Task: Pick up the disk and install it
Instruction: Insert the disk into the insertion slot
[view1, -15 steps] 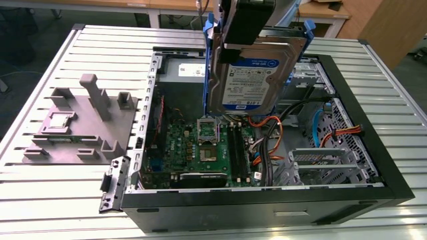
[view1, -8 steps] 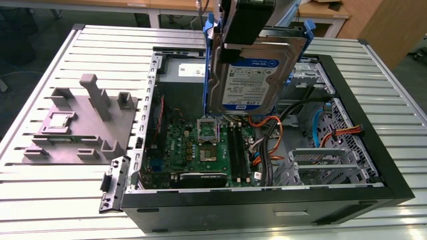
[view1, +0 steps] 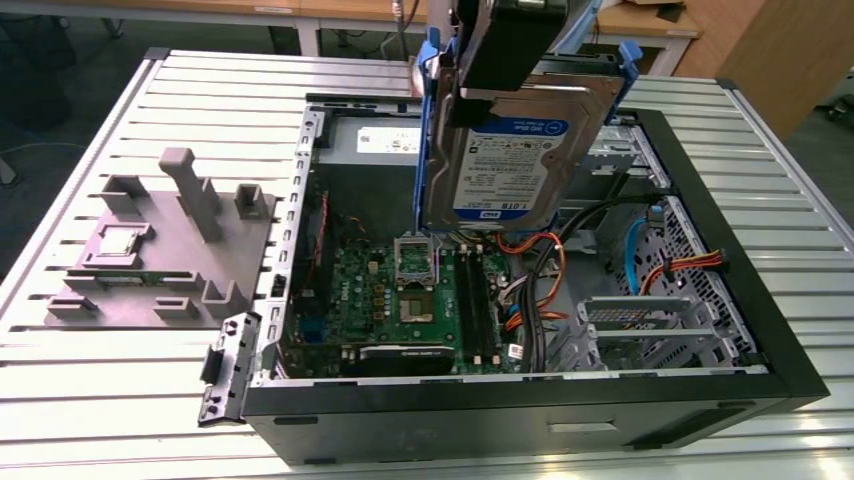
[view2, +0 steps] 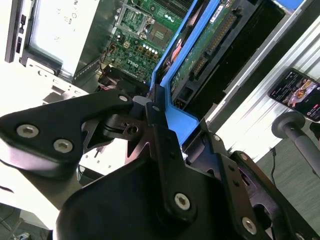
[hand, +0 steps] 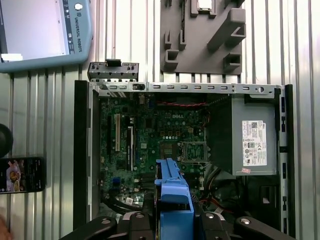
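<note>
Exterior view: disk (view1: 514, 170) hangs clamped beneath end effector (view1: 497, 92), over case (view1: 534, 412).

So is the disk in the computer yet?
Not yet. Done: the disk has been picked up. In hand: the gripper is clamped on its blue edge and holds it upright in the air above the open case, over the green board. Left: the disk sits in no bay, so it isn't installed.
</note>
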